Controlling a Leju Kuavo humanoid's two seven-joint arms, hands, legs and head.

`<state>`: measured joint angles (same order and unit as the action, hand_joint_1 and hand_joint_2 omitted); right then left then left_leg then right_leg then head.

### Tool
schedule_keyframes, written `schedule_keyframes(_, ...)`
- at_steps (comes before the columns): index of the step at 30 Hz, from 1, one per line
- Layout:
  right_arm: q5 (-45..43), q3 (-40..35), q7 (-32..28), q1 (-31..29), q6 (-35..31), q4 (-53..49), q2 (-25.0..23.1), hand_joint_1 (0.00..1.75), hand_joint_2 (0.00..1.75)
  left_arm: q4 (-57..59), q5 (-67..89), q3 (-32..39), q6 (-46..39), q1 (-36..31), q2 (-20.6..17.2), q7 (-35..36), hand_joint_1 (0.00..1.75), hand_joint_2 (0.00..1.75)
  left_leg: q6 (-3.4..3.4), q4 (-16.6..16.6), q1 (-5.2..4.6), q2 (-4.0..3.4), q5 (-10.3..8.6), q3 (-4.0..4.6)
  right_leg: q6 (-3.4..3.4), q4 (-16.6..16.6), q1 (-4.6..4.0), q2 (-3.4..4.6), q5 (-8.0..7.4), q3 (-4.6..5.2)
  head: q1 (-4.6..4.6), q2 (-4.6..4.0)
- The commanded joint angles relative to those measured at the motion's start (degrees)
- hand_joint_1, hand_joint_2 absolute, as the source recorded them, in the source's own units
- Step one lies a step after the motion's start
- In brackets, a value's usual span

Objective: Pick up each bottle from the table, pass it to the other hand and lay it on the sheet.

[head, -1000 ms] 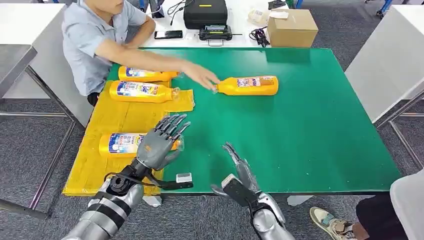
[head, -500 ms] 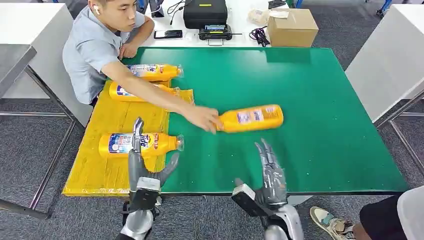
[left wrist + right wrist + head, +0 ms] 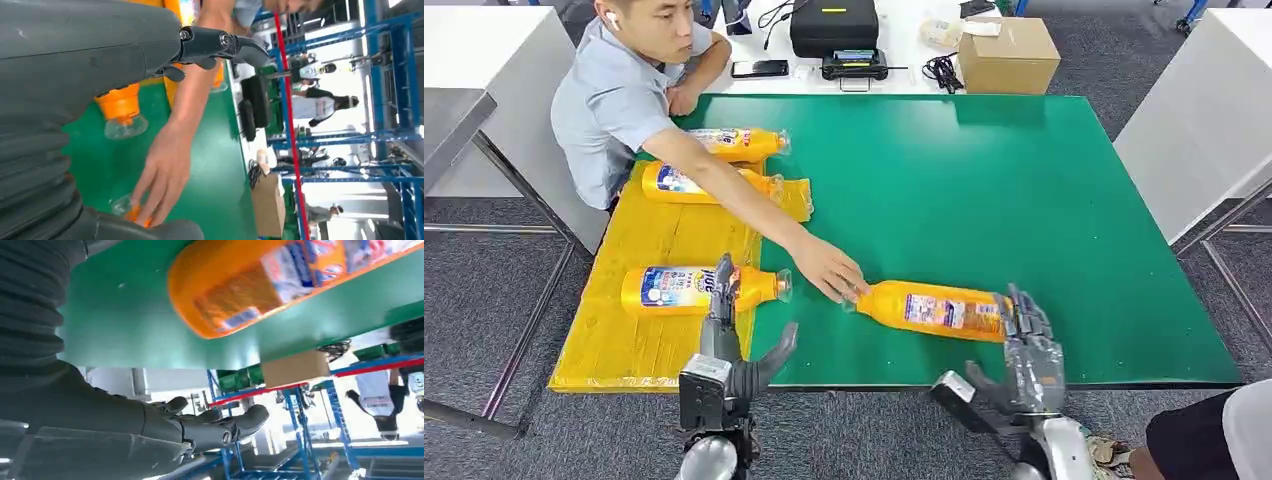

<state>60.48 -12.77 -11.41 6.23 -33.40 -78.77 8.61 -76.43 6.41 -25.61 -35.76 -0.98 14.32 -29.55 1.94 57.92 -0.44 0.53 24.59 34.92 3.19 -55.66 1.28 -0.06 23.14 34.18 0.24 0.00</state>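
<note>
An orange bottle (image 3: 932,309) lies on its side on the green table (image 3: 1004,190) near the front edge; a person's hand (image 3: 829,270) touches its cap end. My right hand (image 3: 1027,350) stands open with fingers apart right at the bottle's base (image 3: 260,285), holding nothing. My left hand (image 3: 724,355) is open at the front edge, beside the yellow sheet (image 3: 654,240). One bottle (image 3: 699,288) lies on the sheet near my left hand. Two more bottles (image 3: 704,183) (image 3: 734,143) lie at the sheet's far end.
The person sits at the far left corner, arm (image 3: 734,195) stretched across the sheet. A cardboard box (image 3: 1007,55), a black case (image 3: 834,25) and a phone (image 3: 760,68) sit on the white table beyond. Another person's shoe (image 3: 1114,455) shows at lower right.
The person has slid the orange bottle nearer to the front edge, up to my right hand. My right hand has shifted right; my left hand has dropped back from over the sheet.
</note>
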Motion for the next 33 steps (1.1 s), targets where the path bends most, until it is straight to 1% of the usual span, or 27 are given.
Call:
schedule_keyframes(1,0.42,-0.17,2.51,-1.71,6.60,5.25,2.88,0.00,1.75,-0.63,-0.10,-2.94,1.73,0.21,-3.34,0.80,0.00,1.75,-0.12,-0.06,0.06,-0.07,0.08,-0.25,-0.14,0.07,-0.07,0.03,0.06,-0.24,0.00,0.00)
schedule_keyframes(4,0.58,-0.37,3.88,-4.35,9.00,7.08,3.89,0.00,1.75,-0.62,0.99,-3.95,1.74,-0.37,-3.07,1.34,0.00,1.75,-0.10,-0.05,0.06,-0.08,0.06,-0.21,-0.12,0.08,-0.07,0.05,0.03,-0.19,0.00,0.00)
schedule_keyframes(5,-0.57,-0.01,3.76,-5.32,10.22,7.58,3.85,0.00,1.75,-0.48,1.04,-4.12,1.72,-0.53,-2.95,1.65,0.00,1.75,-0.07,-0.04,0.05,-0.10,0.04,-0.14,-0.09,0.06,-0.05,0.07,0.00,-0.12,-0.02,0.00)
schedule_keyframes(7,-2.36,0.36,3.91,-8.84,13.51,10.67,3.68,0.00,1.75,0.65,1.93,-5.12,1.60,-1.39,-2.92,3.22,0.00,1.75,-0.09,-0.04,0.04,-0.20,0.07,-0.22,-0.11,0.06,-0.05,0.17,0.00,-0.18,-0.02,0.00)
schedule_keyframes(10,-2.90,0.15,2.98,-13.86,15.14,16.62,3.26,0.00,1.75,2.24,2.41,-6.46,1.68,-2.60,-2.92,3.90,0.00,1.75,-0.09,-0.04,0.05,-0.29,0.05,-0.21,-0.11,0.08,-0.06,0.23,-0.05,-0.16,-0.02,0.00)
schedule_keyframes(11,-1.77,-0.52,2.90,-15.13,14.64,18.48,3.30,0.00,1.75,2.55,2.39,-6.74,1.73,-2.87,-2.93,3.91,0.00,1.75,-0.13,-0.04,0.09,-0.36,0.08,-0.31,-0.16,0.10,-0.10,0.28,-0.05,-0.25,-0.02,0.00)
schedule_keyframes(12,-2.10,-0.92,2.16,-16.26,14.48,19.69,2.94,0.00,1.75,2.91,2.42,-6.90,1.64,-3.12,-2.88,3.83,0.00,1.75,-0.08,-0.07,0.04,-0.24,0.01,-0.23,-0.11,0.10,-0.06,0.18,-0.06,-0.19,0.00,0.00)
schedule_keyframes(16,-1.60,-2.65,2.03,-18.36,14.41,20.82,2.24,0.00,1.75,3.35,2.55,-7.36,1.30,-3.43,-3.03,3.58,0.00,1.75,-0.06,-0.06,0.09,-0.27,0.01,-0.32,-0.14,0.11,-0.10,0.22,-0.04,-0.28,-0.02,0.00)
schedule_keyframes(18,-1.26,-3.23,2.45,-19.13,14.44,20.97,2.51,0.00,1.75,3.36,2.55,-7.60,1.48,-3.58,-3.13,3.63,0.00,1.75,0.00,-0.05,0.02,-0.16,-0.05,-0.16,-0.07,0.06,-0.04,0.12,-0.05,-0.13,-0.02,0.00)
schedule_keyframes(21,-1.32,-4.61,2.12,-22.08,14.76,22.99,3.03,0.00,1.75,3.11,3.54,-8.77,1.67,-4.09,-3.52,3.86,0.00,1.75,-0.07,-0.05,0.07,-0.27,0.03,-0.33,-0.15,0.08,-0.09,0.22,-0.02,-0.28,-0.02,0.00)
schedule_keyframes(22,-1.68,-5.18,1.44,-23.04,14.68,23.45,2.93,0.00,1.75,2.90,3.76,-9.09,1.74,-4.23,-3.63,4.01,0.00,1.75,-0.01,-0.04,0.03,-0.22,-0.03,-0.18,-0.08,0.05,-0.04,0.19,-0.05,-0.15,-0.02,0.00)
schedule_keyframes(26,-2.81,-6.38,0.76,-23.87,16.10,23.07,1.99,0.00,1.75,3.33,4.29,-9.61,1.76,-4.75,-3.59,4.51,0.00,1.75,-0.13,0.03,0.12,-0.40,0.12,-0.45,-0.23,0.01,-0.15,0.32,0.04,-0.39,-0.02,0.00)
schedule_keyframes(27,-3.20,-6.61,0.80,-23.75,16.41,23.10,1.83,0.00,1.75,3.81,4.41,-9.79,1.80,-5.02,-3.51,4.64,0.00,1.75,-0.16,0.05,0.17,-0.38,0.13,-0.47,-0.26,0.05,-0.19,0.31,0.03,-0.45,0.00,0.00)
schedule_keyframes(28,-3.51,-6.83,0.78,-23.65,16.55,23.20,1.77,0.00,1.75,4.01,4.57,-9.95,1.81,-5.19,-3.50,4.74,0.00,1.75,-0.05,-0.04,0.07,-0.21,-0.02,-0.24,-0.12,0.06,-0.09,0.16,-0.04,-0.22,0.00,0.00)
schedule_keyframes(33,-4.74,-7.57,0.16,-22.83,17.07,23.77,1.68,0.00,1.75,4.11,4.97,-10.47,2.11,-5.33,-3.69,5.19,0.00,1.75,-0.10,-0.05,0.11,-0.12,0.03,-0.35,-0.19,0.08,-0.14,0.07,0.04,-0.35,-0.02,0.00)
